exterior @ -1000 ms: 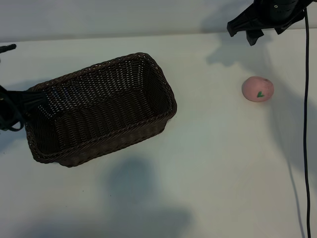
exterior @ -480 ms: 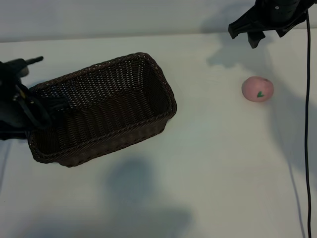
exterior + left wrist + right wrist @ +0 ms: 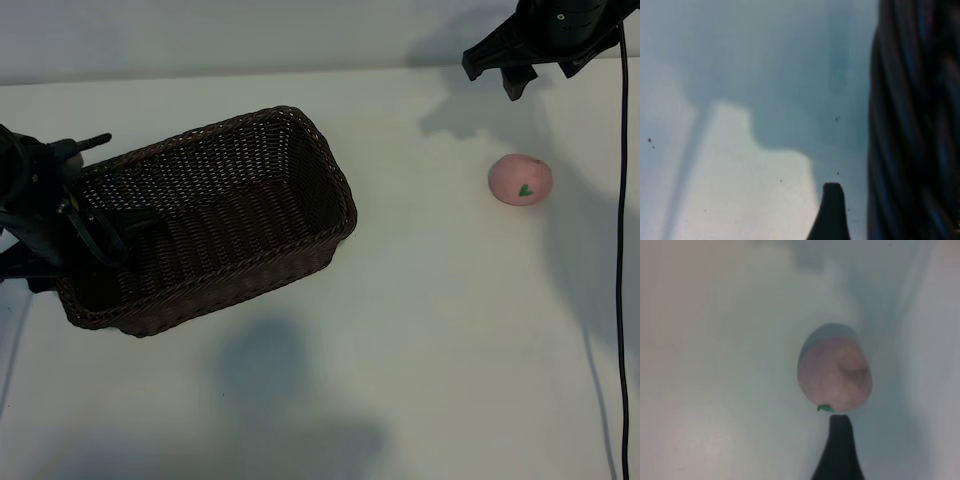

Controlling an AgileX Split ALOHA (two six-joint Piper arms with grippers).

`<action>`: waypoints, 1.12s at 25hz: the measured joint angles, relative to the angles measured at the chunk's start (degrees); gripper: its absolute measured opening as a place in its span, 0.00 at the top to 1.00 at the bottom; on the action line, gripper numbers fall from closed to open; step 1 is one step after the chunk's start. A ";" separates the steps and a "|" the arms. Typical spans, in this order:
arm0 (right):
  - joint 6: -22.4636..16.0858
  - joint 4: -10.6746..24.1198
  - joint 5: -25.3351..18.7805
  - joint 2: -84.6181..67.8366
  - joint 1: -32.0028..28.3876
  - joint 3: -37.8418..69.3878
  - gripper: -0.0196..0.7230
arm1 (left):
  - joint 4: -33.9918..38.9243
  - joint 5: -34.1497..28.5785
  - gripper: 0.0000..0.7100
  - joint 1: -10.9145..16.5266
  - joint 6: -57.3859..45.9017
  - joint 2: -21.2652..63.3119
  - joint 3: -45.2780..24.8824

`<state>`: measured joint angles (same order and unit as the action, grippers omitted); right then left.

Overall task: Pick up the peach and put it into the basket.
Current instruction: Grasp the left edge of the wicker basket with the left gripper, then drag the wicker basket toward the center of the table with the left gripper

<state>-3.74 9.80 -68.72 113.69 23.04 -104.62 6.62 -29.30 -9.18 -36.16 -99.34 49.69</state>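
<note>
The pale-pink peach (image 3: 520, 181) with a green leaf mark lies on the white table at the right, far from the dark-brown wicker basket (image 3: 200, 135) at the left. My right gripper (image 3: 492, 76) hangs open and empty above the table's far right, beyond the peach. In the right wrist view the peach (image 3: 835, 370) lies just past one dark fingertip (image 3: 840, 450), apart from it. My left gripper (image 3: 105, 232) is open at the basket's left end, over its rim. The left wrist view shows one finger (image 3: 832, 210) beside the basket's woven wall (image 3: 915, 120).
A black cable (image 3: 617, 250) hangs down along the right side of the table. Bare white tabletop (image 3: 430, 330) stretches between basket and peach and across the front. A pale wall (image 3: 250, 35) runs behind the table's far edge.
The left arm has come in from the left edge and now reaches over the basket's left end. The right gripper, basket and peach have hardly moved.
</note>
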 joint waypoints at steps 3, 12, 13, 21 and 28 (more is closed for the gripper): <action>0.00 0.00 -0.04 0.00 0.00 0.00 0.23 | 0.00 0.00 0.38 0.00 -0.07 0.00 0.00; 0.00 -0.05 -0.04 0.00 0.00 0.00 0.23 | -0.22 0.91 0.53 0.00 -0.38 0.00 0.00; 0.00 -0.05 -0.04 0.00 0.00 0.00 0.23 | -0.34 0.97 0.53 0.00 -0.38 0.00 0.00; 0.00 -0.05 -0.06 0.00 0.00 0.00 0.23 | -7.58 3.55 0.72 1.12 5.40 1.35 -0.14; 0.00 -0.05 -0.06 0.00 0.00 0.00 0.23 | -19.13 2.55 0.85 6.33 19.60 8.52 -0.34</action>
<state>-3.74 9.74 -68.78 113.69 23.04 -104.62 -12.52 -26.76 -2.85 -16.56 -90.82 49.34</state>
